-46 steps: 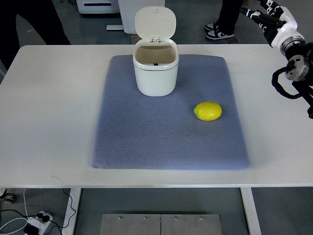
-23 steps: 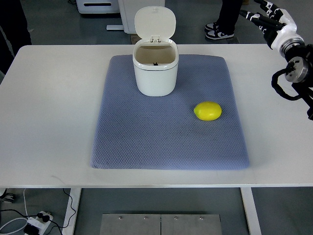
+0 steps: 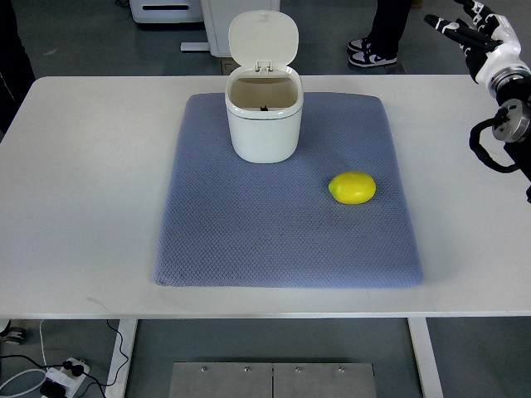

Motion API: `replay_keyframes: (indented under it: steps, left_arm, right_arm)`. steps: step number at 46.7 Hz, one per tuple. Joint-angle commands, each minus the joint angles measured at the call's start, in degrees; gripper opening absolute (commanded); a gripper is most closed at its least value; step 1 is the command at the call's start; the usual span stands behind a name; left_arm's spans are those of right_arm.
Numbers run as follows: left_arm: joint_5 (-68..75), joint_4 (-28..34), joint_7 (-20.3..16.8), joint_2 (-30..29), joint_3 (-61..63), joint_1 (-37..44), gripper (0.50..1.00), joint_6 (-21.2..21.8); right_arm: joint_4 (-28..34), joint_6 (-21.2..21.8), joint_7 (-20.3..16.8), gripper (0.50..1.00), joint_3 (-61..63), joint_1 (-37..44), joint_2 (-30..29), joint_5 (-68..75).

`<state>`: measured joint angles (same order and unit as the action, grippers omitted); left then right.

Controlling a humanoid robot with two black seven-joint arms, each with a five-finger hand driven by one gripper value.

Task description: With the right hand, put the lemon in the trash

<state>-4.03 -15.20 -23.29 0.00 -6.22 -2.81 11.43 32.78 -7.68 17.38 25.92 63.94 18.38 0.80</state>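
A yellow lemon [image 3: 353,188] lies on the right part of a blue-grey mat [image 3: 286,240]. At the mat's far edge stands a small white trash bin [image 3: 264,116] with its lid flipped up and its mouth showing. My right hand [image 3: 466,23] hangs over the table's far right corner, well away from the lemon, its fingers spread and holding nothing. The left arm does not show.
The mat lies on a white table [image 3: 91,182]. A person's legs and dark shoes [image 3: 372,51] stand beyond the far edge, and a dark sleeve [image 3: 8,58] shows at the far left. White equipment [image 3: 166,10] is on the floor behind.
My right hand and forearm have drifted to the right and slightly up, away from the mat. The person at the far left has moved further out of view. Lemon and bin are unmoved.
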Motion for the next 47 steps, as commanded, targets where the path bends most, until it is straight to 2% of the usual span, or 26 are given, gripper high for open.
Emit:
replay_keyframes:
  steps: [1,4,10,19,35,42,47]
  left_arm:
    - [0.0,0.0,0.0,0.0,0.0,0.0,1.000,0.0]
    - [0.0,0.0,0.0,0.0,0.0,0.0,1.000,0.0]
    - [0.0,0.0,0.0,0.0,0.1,0.0,1.000,0.0]
    - [0.0,0.0,0.0,0.0,0.0,0.0,1.000,0.0]
    - [0.0,0.0,0.0,0.0,0.0,0.0,1.000,0.0]
    - [0.0,0.0,0.0,0.0,0.0,0.0,1.000,0.0]
    - [0.0,0.0,0.0,0.0,0.0,0.0,1.000,0.0]
  right_arm:
    - [0.0,0.1,3.3,1.000,-0.2,0.0,0.0,-0.1]
    - [0.4,0.3,4.5,1.000,-0.5,0.0,0.0,-0.4]
    - [2.7,0.7,4.6,1.000,-3.9,0.1,0.0,-0.4]
    - [11.3,0.6,4.7,1.000,-9.3,0.4,1.3,-0.6]
    - [26.4,0.6,4.6,1.000,-16.0,0.6,8.3,-12.1]
    - [33.7,0.5,5.8,1.000,-19.9,0.2,13.0,-16.0]
    - [36.4,0.3,7.0,1.000,-23.4,-0.1,15.7,-18.9]
